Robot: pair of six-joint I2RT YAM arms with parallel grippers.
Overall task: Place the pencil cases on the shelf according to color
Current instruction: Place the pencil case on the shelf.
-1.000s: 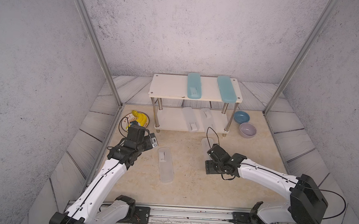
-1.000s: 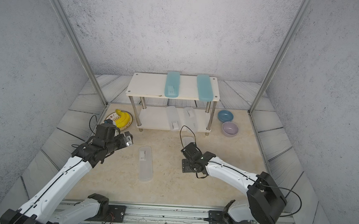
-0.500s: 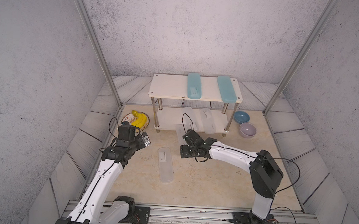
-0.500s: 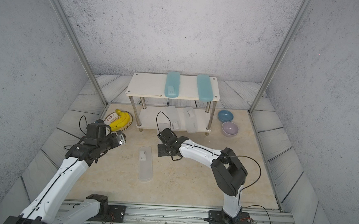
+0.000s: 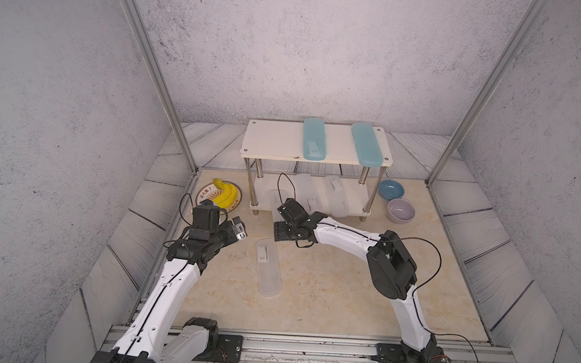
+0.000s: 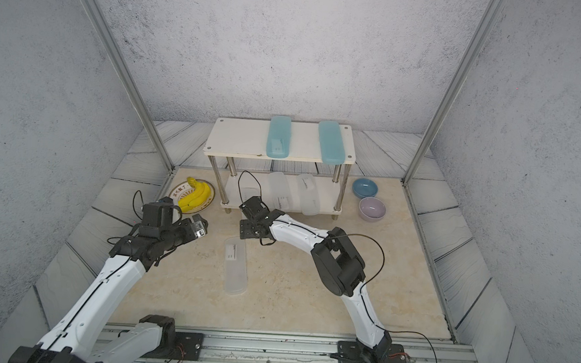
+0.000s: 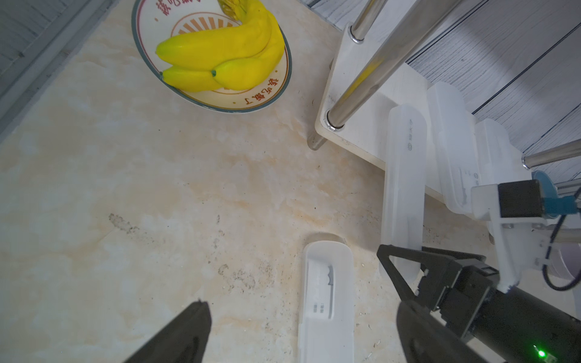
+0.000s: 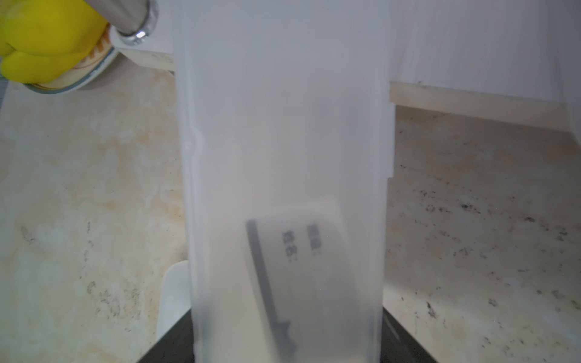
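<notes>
Right wrist view: frosted case (image 8: 283,141), translucent white with a printed label showing through, is clamped across its width by R gripper (image 5: 284,219). Its far end rests on lower board (image 7: 361,129) of shelf (image 5: 274,143), near L front corner, and its near end overhangs the front edge. Two other frosted cases (image 5: 306,188) (image 5: 336,197) lie alongside. Teal cases (image 5: 314,144) (image 5: 366,149) sit at centre and R end of top board. Fourth case (image 5: 268,269) lies flat on tabletop (image 5: 327,288). L gripper (image 7: 301,305) has jaws wide apart, empty.

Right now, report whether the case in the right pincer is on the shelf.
Partly on: the case has its far end over the lower board, its near end overhanging in the right pincer.
</notes>
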